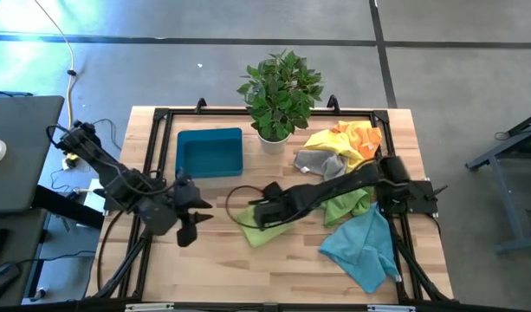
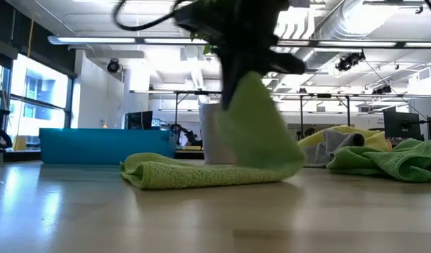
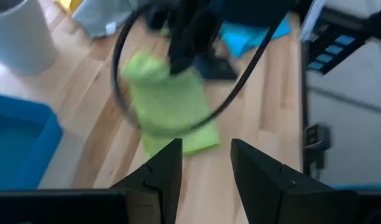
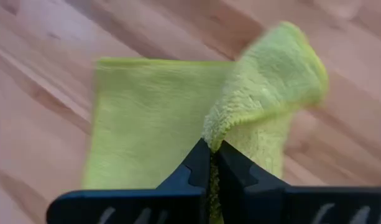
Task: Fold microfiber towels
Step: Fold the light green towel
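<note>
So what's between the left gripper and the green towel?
The right arm's black cable loop: the left wrist view looks past the open left gripper through it to the green towel.

Right gripper (image 2: 233, 77) blurred, top cropped

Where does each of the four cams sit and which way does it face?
High: overhead, straight down on the table; both arms show.
Low: table height, level across; right arm lifts the lime towel.
Left wrist: over its own parted fingers, toward the right arm.
Right wrist: down on the wood; right gripper pinches the towel edge.
Shared: the lime towel shows in all four.
</note>
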Tool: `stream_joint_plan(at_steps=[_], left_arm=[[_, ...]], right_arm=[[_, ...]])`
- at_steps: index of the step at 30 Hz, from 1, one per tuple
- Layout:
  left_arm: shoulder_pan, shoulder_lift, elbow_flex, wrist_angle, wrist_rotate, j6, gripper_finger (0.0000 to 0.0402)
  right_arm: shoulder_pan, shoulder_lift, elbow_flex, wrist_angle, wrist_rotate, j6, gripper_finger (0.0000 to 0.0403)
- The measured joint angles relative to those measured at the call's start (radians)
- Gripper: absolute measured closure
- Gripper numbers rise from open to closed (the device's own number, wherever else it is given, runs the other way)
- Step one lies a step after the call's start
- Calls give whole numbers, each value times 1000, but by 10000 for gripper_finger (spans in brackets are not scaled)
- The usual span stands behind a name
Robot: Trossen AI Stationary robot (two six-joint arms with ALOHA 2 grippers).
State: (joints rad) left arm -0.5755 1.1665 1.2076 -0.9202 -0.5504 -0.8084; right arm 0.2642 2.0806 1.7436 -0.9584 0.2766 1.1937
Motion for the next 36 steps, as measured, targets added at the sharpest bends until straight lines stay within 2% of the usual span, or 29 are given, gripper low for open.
stream_joint_plan(at_steps=[6, 10, 21, 26, 29, 36], left_arm=[[-42, -38, -2, -22, -44, 0, 275], [-60, -50, -1, -21, -71, -8, 275], [-76, -57, -2, -26, -93, -2, 275], [-76, -57, -2, -26, -110, 0, 275], [-76, -56, -2, -26, -116, 0, 275], [-76, -56, -2, -26, -116, -1, 275]], right_arm=[[5, 152, 210, -15, -32, -32, 403], [9, 216, 292, -28, -62, -47, 403], [49, 246, 323, 2, -94, -49, 403], [57, 258, 322, 8, -51, -53, 399], [58, 273, 321, 39, -47, -58, 373], [60, 276, 323, 102, -60, -118, 263]])
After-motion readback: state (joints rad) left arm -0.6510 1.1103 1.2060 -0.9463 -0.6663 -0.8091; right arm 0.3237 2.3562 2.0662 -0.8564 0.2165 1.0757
